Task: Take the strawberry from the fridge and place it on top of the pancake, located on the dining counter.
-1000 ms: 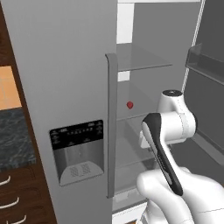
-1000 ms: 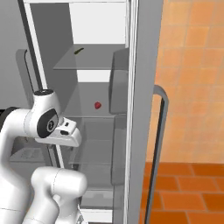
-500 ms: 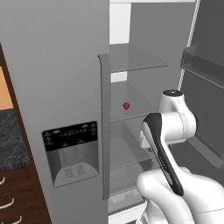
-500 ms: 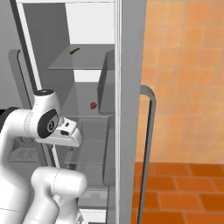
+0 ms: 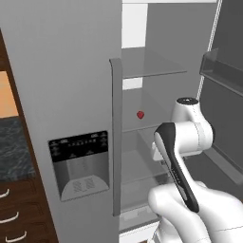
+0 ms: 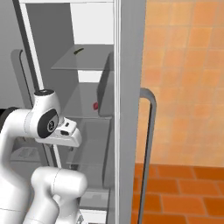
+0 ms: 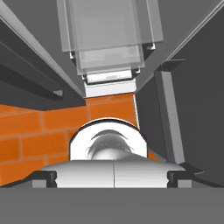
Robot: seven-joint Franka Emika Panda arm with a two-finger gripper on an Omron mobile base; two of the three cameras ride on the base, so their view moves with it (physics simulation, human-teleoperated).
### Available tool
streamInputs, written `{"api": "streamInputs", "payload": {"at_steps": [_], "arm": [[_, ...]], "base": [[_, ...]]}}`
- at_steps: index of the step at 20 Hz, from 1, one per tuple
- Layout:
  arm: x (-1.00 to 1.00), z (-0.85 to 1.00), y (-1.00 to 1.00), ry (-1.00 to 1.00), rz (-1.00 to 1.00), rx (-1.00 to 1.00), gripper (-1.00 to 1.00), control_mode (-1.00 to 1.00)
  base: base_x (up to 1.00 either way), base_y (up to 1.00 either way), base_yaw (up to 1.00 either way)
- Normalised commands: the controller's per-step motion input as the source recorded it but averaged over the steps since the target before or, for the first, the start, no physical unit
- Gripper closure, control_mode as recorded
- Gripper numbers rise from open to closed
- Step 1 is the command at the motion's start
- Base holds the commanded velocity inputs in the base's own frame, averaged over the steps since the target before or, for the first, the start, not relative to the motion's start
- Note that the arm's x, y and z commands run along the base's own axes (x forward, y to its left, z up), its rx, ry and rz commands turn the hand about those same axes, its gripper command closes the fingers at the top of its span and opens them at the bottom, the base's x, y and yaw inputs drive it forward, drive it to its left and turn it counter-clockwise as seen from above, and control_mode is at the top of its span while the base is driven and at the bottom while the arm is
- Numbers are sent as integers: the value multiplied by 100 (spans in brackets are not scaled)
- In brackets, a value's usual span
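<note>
The tiny red strawberry (image 5: 140,115) sits on a clear glass shelf (image 5: 151,69) area inside the open grey fridge (image 5: 66,85), behind its long vertical handle (image 5: 116,137). Orange brick floor (image 7: 39,131) lies below the fridge. The gripper (image 7: 112,177) points down, jaws spread wide and empty.

Whole scene shifted across both base views since the earlier pictures: camera and base have moved, not the kitchen. Left base view: fridge (image 5: 71,95) door with dispenser panel (image 5: 79,163) now sits further left in the frame, and the wooden cabinets (image 5: 12,209) and dark counter (image 5: 14,152) at the left edge are narrower. Right base view: the open door's edge (image 6: 129,109) and handle (image 6: 148,148) sit further left, with more orange wall (image 6: 183,78) showing, while the strawberry (image 6: 95,105) now lies close against the dark door bin (image 6: 105,94).
</note>
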Motion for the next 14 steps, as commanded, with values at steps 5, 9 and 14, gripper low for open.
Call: {"api": "streamInputs", "payload": {"at_steps": [5,9,14], "arm": [[0,0,0,0,0,0,-100,100],[0,0,0,0,0,0,-100,100],[0,0,0,0,0,0,-100,100]], "base": [[40,-16,9],[34,-20,9],[21,-29,6]]}}
